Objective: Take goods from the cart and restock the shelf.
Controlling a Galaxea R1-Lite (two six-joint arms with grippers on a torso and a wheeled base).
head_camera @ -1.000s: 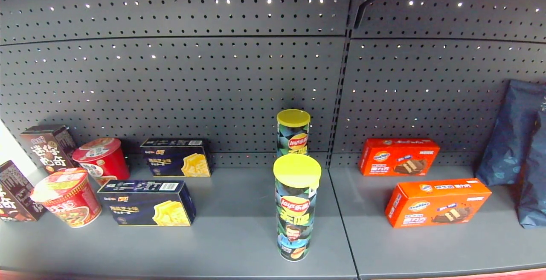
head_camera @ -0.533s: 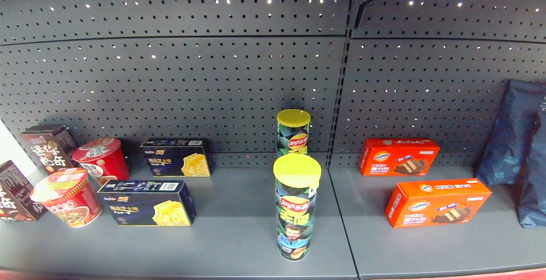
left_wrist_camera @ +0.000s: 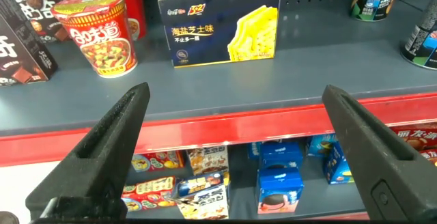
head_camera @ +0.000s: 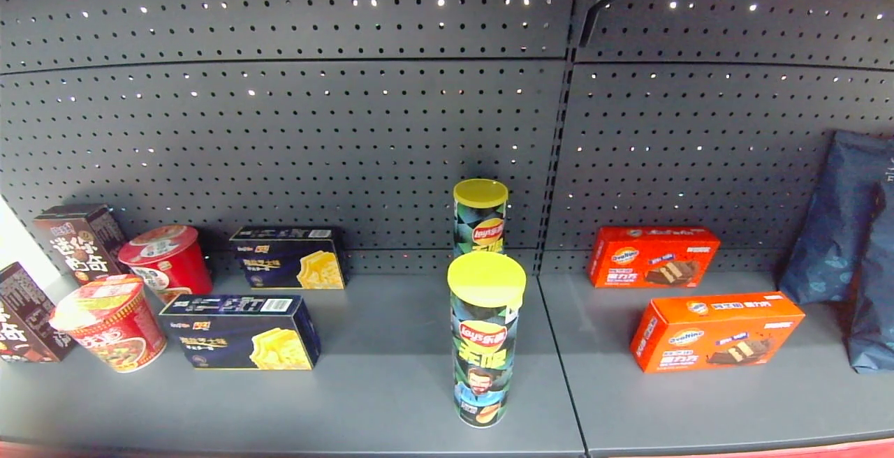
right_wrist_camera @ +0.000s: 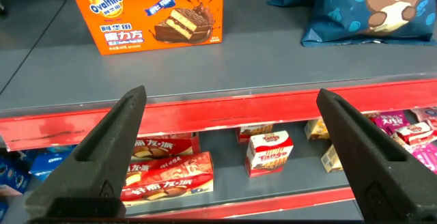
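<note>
Left gripper [left_wrist_camera: 235, 91]: held wide apart, empty, before the shelf [head_camera: 391, 388] edge, facing a navy box [left_wrist_camera: 225, 26].
Right gripper [right_wrist_camera: 231, 93]: likewise spread (nothing held), facing an orange box [right_wrist_camera: 153, 16].
Goods: front chip can [head_camera: 483, 346] stood upright mid-shelf, rear chip can [head_camera: 480, 217] behind it.

No change vs 1 s ago: nothing on the shelf [head_camera: 391, 402] has moved.

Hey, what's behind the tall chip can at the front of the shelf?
A second chip can with a yellow lid stands upright behind the front can, close to the pegboard back. Its lower part is covered by the front can.
</note>
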